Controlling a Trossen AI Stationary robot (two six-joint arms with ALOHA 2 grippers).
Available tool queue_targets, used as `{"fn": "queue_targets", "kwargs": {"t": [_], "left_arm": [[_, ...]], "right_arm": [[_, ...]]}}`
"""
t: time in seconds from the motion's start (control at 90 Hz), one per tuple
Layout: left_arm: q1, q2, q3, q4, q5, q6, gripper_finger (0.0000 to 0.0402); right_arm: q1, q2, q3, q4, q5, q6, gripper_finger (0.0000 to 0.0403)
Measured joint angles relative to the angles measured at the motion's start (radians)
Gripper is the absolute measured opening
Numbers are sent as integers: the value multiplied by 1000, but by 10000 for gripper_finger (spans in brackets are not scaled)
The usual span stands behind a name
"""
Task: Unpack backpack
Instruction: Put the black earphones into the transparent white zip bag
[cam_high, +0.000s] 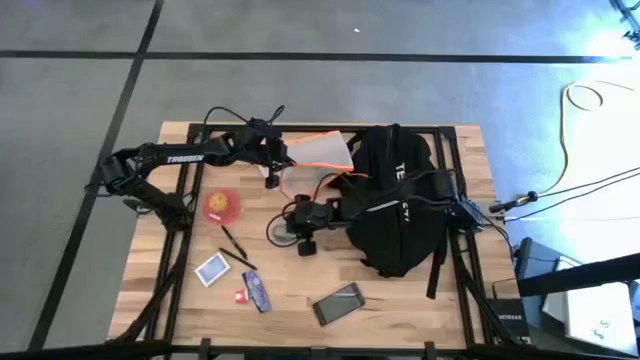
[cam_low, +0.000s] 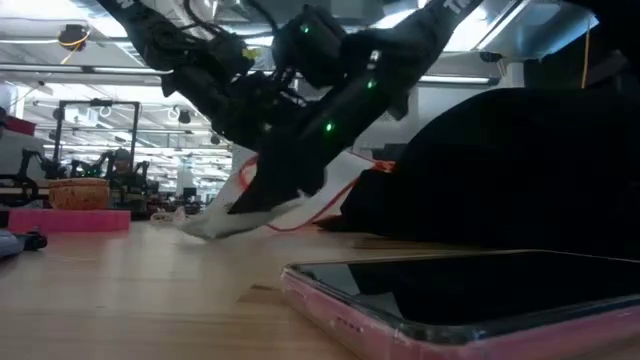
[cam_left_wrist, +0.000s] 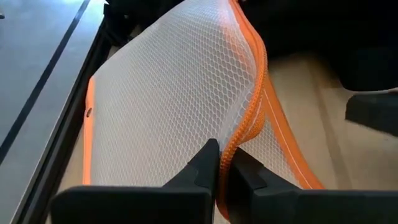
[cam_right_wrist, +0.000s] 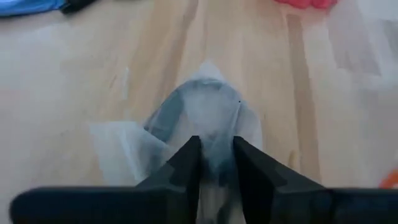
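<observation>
- On the wooden worktop (cam_high: 180, 290), toward its left side, a red round object (cam_high: 222, 204) is seen, with a pen (cam_high: 236, 243), a small white-and-blue card (cam_high: 212, 269), a blue oblong item (cam_high: 257, 291) and a phone (cam_high: 338, 304) lying nearer the front edge.
- At the back of the worktop, the left pincer (cam_left_wrist: 225, 163) is clamped on the orange zipper edge of a white mesh pouch (cam_left_wrist: 168, 106), which is held raised and tilted beside the backpack.
- Near the middle, the right pincer (cam_right_wrist: 216, 155) is closed narrowly on a clear plastic bag (cam_right_wrist: 199, 118) that rests low against the wood, just left of the backpack.
- On the right half of the worktop, the backpack (cam_high: 400, 205) is lying, black, with white lettering partly visible; the right arm is stretched across it.
</observation>
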Motion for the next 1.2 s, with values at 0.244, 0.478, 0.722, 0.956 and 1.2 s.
{"fn": "queue_targets", "kwargs": {"t": [0.244,0.478,0.722,0.956,1.2], "left_arm": [[0,0,0,1,0,0,0],[0,0,0,0,0,0,0],[0,0,0,0,0,-26,0],[-1,0,0,-23,0,-110,0],[-21,0,0,-24,0,-326,0]], "right_arm": [[2,-112,1,-72,-1,2,43],[2,-223,3,-136,2,-34,45],[-45,-275,4,-279,133,-129,45],[-113,-274,3,-344,251,10,46],[-148,-268,-35,-352,325,149,46]]}}
